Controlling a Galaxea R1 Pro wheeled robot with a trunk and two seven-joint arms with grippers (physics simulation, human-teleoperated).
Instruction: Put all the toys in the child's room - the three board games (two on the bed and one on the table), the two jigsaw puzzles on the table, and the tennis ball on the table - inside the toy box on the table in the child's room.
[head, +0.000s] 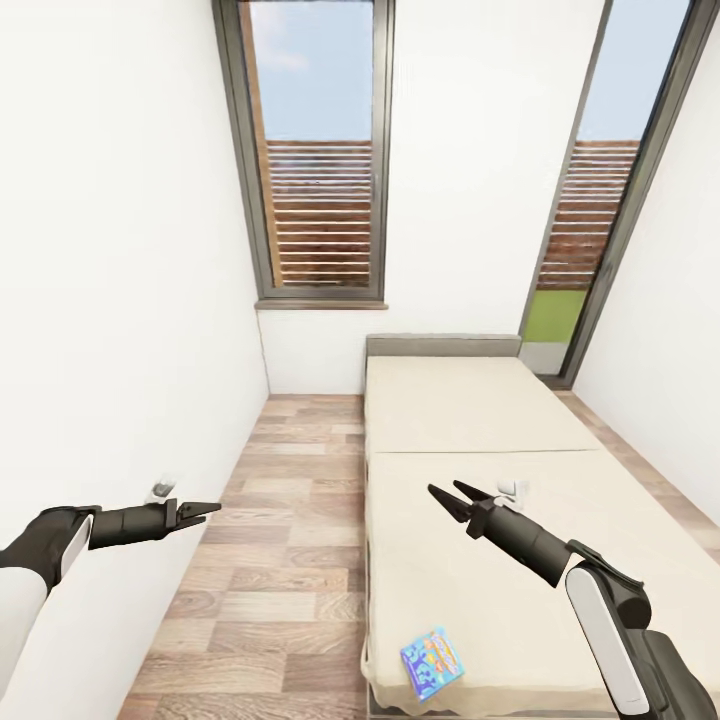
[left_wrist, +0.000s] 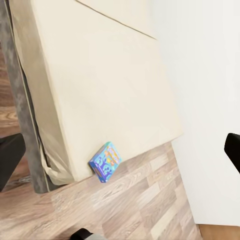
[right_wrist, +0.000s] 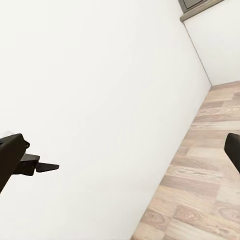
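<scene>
A small, mostly blue board game (head: 432, 663) lies flat on the bed (head: 470, 420), at the mattress's near left corner. In the left wrist view the same board game (left_wrist: 105, 161) sits right at the mattress edge, above the wood floor. My right gripper (head: 446, 491) hovers open over the middle of the mattress, well beyond the game, with nothing between its fingers. Out over the floor strip to the left of the bed, my left gripper (head: 210, 511) is open and empty too. The rest of the mattress is bare.
A wood-plank floor strip (head: 290, 520) runs between the bed and the white left wall (head: 120, 350). Two tall dark-framed windows (head: 318, 160) stand in the far wall behind the low headboard (head: 442, 346). A white wall (head: 670, 380) closes the right side.
</scene>
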